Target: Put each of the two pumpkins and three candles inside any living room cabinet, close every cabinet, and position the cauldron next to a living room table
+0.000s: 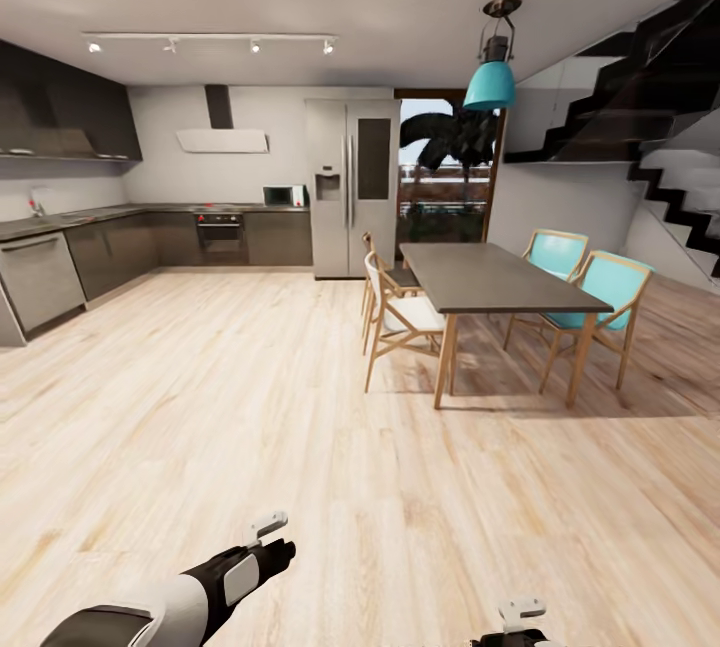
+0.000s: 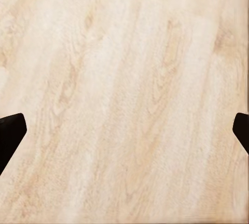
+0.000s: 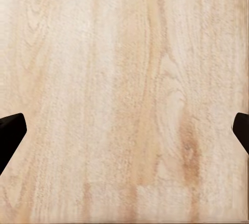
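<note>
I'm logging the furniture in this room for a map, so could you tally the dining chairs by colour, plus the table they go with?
Turquoise chairs: 2
White-cushioned wooden chairs: 1
Dark-seated wooden chairs: 1
Dining table: 1
Total: 5
The white and dark-seated chairs stand on the table's kitchen side; the farther one is largely hidden behind the nearer.

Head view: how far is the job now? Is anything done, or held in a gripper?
Nothing looks done from here. The head view faces a kitchen and a dining table with chairs, not the task's things. The left gripper and right gripper are both open, holding nothing, above the wood floor. Judging by this, everything is left: storing the pumpkins and candles, closing the cabinets, and moving the cauldron.
</note>
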Controlling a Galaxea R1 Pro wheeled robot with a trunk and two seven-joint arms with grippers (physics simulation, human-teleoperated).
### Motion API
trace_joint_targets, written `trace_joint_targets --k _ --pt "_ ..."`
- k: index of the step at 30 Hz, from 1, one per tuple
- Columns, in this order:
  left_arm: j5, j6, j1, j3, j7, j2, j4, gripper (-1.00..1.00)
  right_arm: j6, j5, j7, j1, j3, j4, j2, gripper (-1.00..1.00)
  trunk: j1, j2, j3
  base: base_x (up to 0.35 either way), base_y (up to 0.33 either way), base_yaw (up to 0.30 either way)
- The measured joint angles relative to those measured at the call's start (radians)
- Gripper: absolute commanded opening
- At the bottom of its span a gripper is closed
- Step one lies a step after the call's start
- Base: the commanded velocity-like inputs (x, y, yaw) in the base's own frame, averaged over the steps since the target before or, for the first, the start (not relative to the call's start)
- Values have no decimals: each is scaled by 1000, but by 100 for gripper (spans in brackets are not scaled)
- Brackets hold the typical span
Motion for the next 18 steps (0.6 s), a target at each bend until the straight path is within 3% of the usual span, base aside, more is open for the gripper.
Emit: trace_joint_targets --k 18 --pt "7 -1 0 0 0 1 1 100 -2 1 0 12 1 0 0 100 0 0 -17 0 0 -250"
